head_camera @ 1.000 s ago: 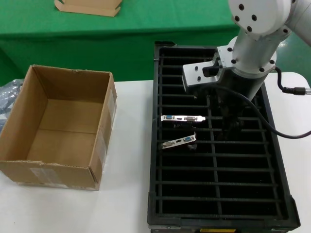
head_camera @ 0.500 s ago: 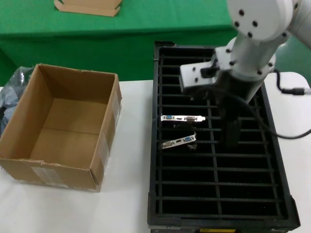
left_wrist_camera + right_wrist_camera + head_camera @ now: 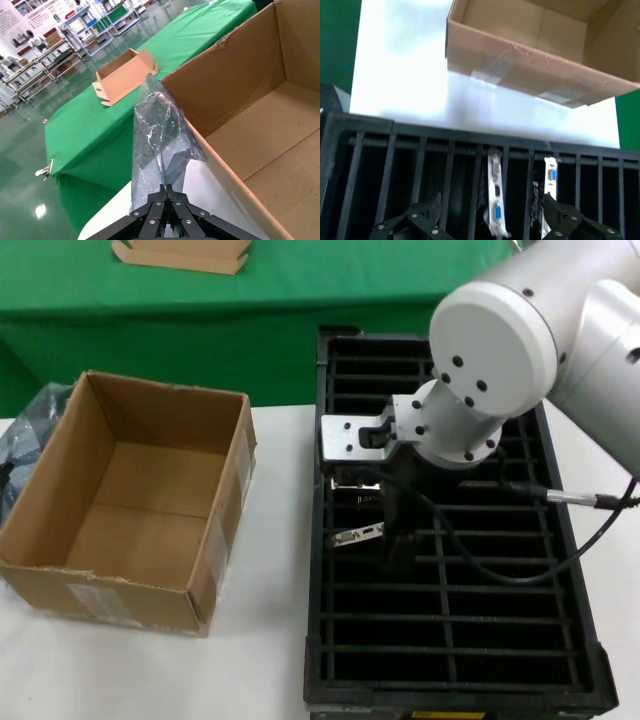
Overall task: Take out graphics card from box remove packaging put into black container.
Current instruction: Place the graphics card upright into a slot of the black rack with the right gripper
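Two graphics cards stand in slots of the black container (image 3: 316,620); one silver bracket (image 3: 360,533) shows, the other is mostly hidden under my right wrist. My right gripper (image 3: 402,540) hangs low over them, open. In the right wrist view its fingers (image 3: 427,212) straddle one card's bracket (image 3: 495,200), with the second bracket (image 3: 550,175) by the other finger. The brown box (image 3: 140,490) sits empty at the left. My left gripper (image 3: 167,192) is shut on the crinkled plastic packaging (image 3: 157,135), held up beside the box's outer wall (image 3: 225,90); the bag shows at the far left (image 3: 28,420).
A flat tan cardboard tray (image 3: 185,252) lies on the green-covered table behind, also seen in the left wrist view (image 3: 125,75). White tabletop (image 3: 270,640) runs between box and container. The box (image 3: 535,55) sits beyond the container's rim (image 3: 355,125) in the right wrist view.
My right arm has swung left and down over the two cards, covering the upper one. The box has shifted a little right, and the bag has risen at its left.
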